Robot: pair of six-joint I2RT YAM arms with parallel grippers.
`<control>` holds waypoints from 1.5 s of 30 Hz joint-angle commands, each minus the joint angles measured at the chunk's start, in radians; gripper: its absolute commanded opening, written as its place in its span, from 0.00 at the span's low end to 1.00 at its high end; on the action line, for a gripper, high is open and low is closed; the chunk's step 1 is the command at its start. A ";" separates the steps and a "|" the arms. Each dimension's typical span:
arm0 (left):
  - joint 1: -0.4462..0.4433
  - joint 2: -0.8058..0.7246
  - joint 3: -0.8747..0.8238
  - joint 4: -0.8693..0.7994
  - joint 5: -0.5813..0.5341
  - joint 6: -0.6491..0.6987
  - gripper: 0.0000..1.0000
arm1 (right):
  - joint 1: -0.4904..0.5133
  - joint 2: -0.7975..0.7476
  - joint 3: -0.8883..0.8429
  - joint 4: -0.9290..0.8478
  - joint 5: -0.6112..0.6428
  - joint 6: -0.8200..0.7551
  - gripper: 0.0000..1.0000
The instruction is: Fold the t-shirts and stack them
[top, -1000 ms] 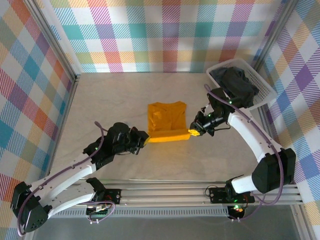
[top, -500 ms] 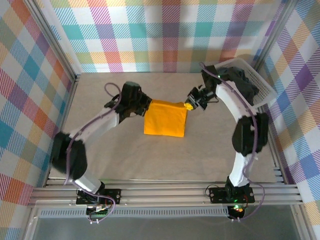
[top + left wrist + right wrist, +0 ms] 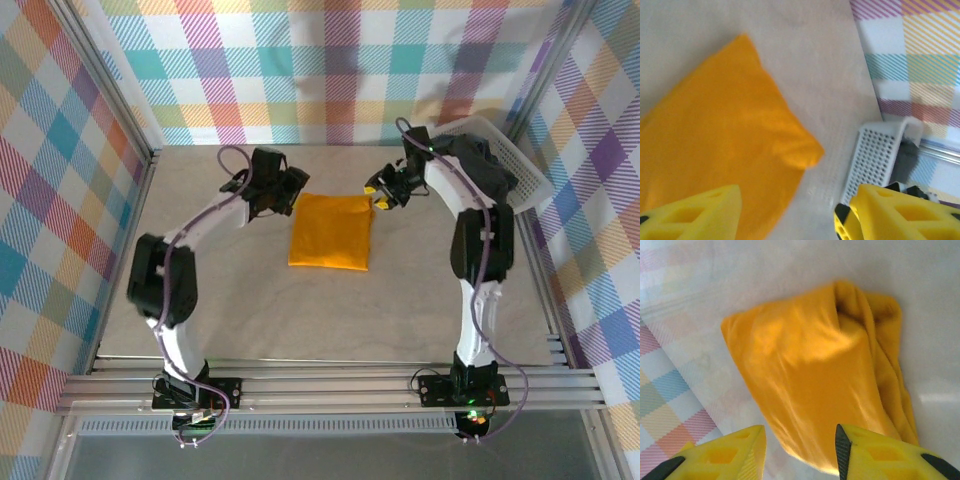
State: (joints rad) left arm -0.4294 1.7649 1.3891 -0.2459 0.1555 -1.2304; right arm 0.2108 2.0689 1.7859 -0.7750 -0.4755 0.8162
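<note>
Top external view: the left gripper [image 3: 290, 190] hangs at the far-left corner of the folded mustard-orange t-shirt [image 3: 330, 232], which lies flat near the middle of the table [image 3: 250, 300]. In the left wrist view its yellow fingers [image 3: 695, 212] stand well apart with nothing between them (the cloth below is blurred, and I cannot tell whether it is touched). The right gripper [image 3: 380, 193] sits at the shirt's far-right corner. The right wrist view shows its fingers [image 3: 885, 450] parted above a bunched fold, gripping nothing. Further right, the black t-shirt [image 3: 480, 170] lies heaped in the white basket [image 3: 535, 185], its shape hard to make out.
</note>
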 commanded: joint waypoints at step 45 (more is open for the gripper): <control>0.461 0.257 -0.148 0.295 0.111 0.023 0.00 | -0.056 -1.027 -0.924 0.372 -0.113 0.068 0.53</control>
State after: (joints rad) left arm -0.0399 1.9705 1.1732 0.1314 0.1444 -1.4063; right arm 0.1627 1.0363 0.8604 -0.4210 -0.5961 0.8791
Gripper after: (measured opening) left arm 0.065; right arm 0.529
